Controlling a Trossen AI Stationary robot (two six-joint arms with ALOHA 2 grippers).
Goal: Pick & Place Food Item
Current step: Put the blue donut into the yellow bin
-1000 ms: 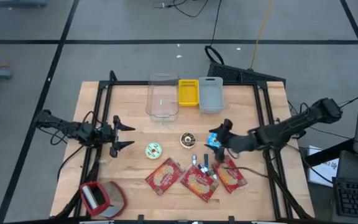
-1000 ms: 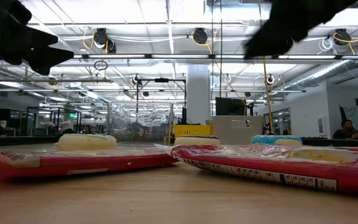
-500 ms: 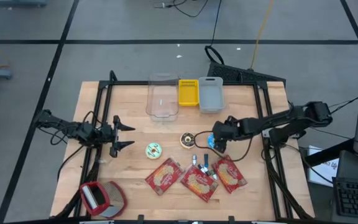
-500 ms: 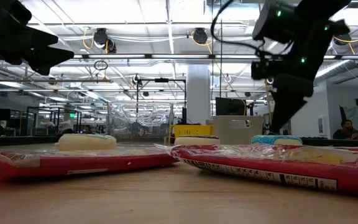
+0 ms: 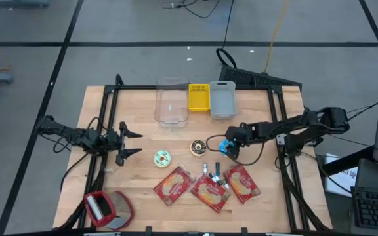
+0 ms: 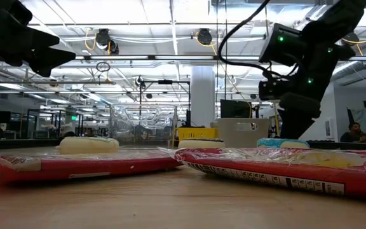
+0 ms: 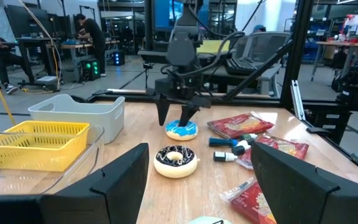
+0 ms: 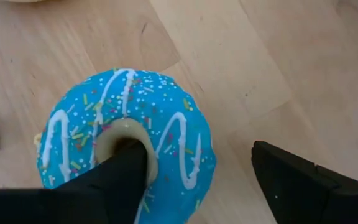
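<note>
Item: blue donut [image 8: 126,146], lying flat on your table [image 5: 143,170], near the chocolate donut [image 5: 199,147]. Your right gripper [image 8: 197,180] straddles it, jaws apart, one finger [image 8: 123,177] in the hole. Your left gripper [image 5: 131,139] waits at the table's left, jaws apart.

Sitting on the bench [image 5: 143,183] are three donuts: a blue-iced one [image 5: 226,147], a chocolate-iced one [image 5: 198,147] and a green-iced one [image 5: 162,158]. Three red snack packets [image 5: 208,189] are lying side by side near the front edge. Three bins are standing in a row at the back: one clear [image 5: 171,102], one yellow [image 5: 199,98], one grey [image 5: 222,99]. Several small items are lying among the packets, too small to count.
</note>
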